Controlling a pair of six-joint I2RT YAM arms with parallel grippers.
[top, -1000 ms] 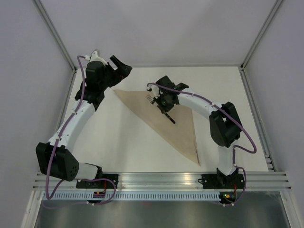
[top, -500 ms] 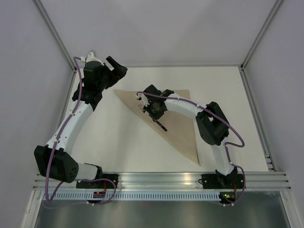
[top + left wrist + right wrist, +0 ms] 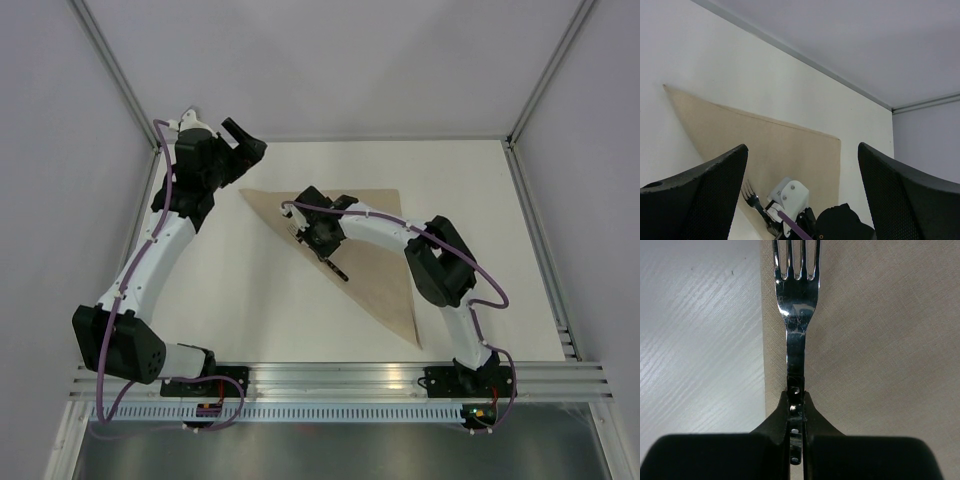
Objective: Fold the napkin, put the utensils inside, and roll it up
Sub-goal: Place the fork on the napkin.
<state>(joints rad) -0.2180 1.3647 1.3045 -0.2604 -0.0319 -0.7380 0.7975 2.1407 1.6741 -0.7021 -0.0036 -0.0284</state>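
The beige napkin (image 3: pixel 375 255) lies folded into a triangle on the white table, its long edge running from far left to near right. My right gripper (image 3: pixel 318 240) is shut on the fork (image 3: pixel 796 315) by its dark handle and holds it low over the napkin's long folded edge (image 3: pixel 763 340), tines pointing along that edge. The fork's tines also show in the left wrist view (image 3: pixel 751 194). My left gripper (image 3: pixel 243 137) is open and empty, raised at the far left beyond the napkin's far-left corner (image 3: pixel 666 87).
The white table (image 3: pixel 250 300) is walled by grey panels with metal rails at the far and side edges (image 3: pixel 530 220). The right arm (image 3: pixel 440 265) stretches across the napkin.
My right gripper has carried the fork leftward, from the napkin's middle to its long left edge. The left gripper shifted slightly left and stays open.
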